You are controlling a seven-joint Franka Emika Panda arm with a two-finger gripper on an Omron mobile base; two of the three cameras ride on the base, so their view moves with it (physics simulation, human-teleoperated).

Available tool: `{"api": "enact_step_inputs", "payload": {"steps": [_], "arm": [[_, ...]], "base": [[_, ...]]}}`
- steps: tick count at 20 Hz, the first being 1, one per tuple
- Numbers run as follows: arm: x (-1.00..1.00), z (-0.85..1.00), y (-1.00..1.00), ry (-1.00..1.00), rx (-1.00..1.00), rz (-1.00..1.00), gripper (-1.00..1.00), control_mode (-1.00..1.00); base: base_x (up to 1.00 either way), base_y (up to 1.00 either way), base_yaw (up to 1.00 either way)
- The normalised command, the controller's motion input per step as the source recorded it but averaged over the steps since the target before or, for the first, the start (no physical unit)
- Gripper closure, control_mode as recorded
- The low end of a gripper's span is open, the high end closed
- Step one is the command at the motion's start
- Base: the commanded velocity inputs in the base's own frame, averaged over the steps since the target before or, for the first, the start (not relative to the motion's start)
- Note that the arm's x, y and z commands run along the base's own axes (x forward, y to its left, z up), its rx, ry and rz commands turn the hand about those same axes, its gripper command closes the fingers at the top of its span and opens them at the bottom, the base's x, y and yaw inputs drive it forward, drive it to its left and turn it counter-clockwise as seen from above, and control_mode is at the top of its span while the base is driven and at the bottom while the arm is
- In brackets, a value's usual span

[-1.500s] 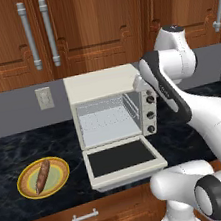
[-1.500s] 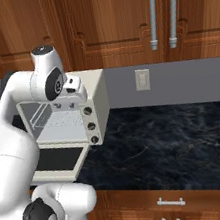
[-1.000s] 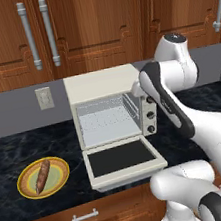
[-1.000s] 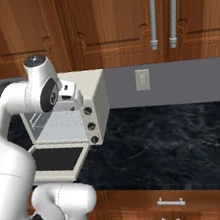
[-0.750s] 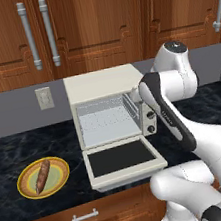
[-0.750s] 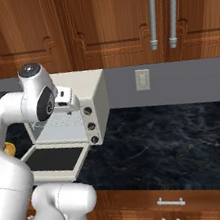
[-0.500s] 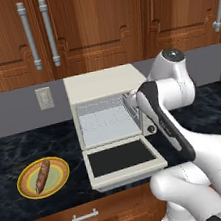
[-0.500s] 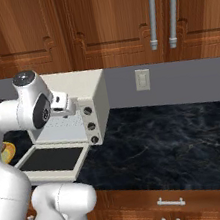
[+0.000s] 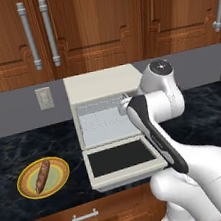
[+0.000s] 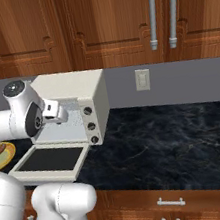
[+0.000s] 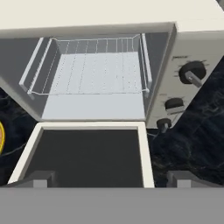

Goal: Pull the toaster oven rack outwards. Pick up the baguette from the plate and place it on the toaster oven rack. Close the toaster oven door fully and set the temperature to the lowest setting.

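Note:
The cream toaster oven (image 9: pixel 101 86) stands on the counter with its door (image 9: pixel 121 157) folded down flat. Its wire rack (image 11: pixel 87 72) sits fully inside the cavity. My gripper (image 11: pixel 111 180) hovers above the door, in front of the opening and facing it. Its dark fingertips (image 11: pixel 41 179) stand wide apart, open with nothing between them. Three knobs (image 11: pixel 190 72) run down the oven's right side. The baguette (image 9: pixel 42 175) lies on the yellow-rimmed plate (image 9: pixel 24 189) to the left of the oven, well away from the gripper.
The oven sits on a dark marble counter (image 10: pixel 168 143) with bare surface to its right. Wooden cabinets (image 9: pixel 94 24) hang above it, and a wall outlet (image 9: pixel 43 98) is set behind. My white arm (image 9: pixel 155 125) crosses in front of the oven's right side.
The arm has swung left and down from beside the oven's knobs to the front of the open cavity. The jaws have stayed wide open. Oven, door and baguette have not moved.

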Motion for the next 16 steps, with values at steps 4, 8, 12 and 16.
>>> {"api": "enact_step_inputs", "payload": {"steps": [4, 8, 12, 16], "arm": [[0.00, -0.28, 0.22, -0.01, -0.07, -0.04, -1.00, -1.00], [0.01, -0.32, 0.12, -0.04, -0.09, -0.03, -1.00, -1.00], [0.10, -0.24, 0.08, -0.05, -0.01, -0.03, -1.00, -1.00], [0.16, -0.20, 0.03, -0.07, 0.00, -0.01, -1.00, -1.00]], "base": [[0.00, 0.00, 0.00], [0.00, 0.00, 0.00], [0.00, 0.00, 0.00], [0.00, 0.00, 0.00]]}}
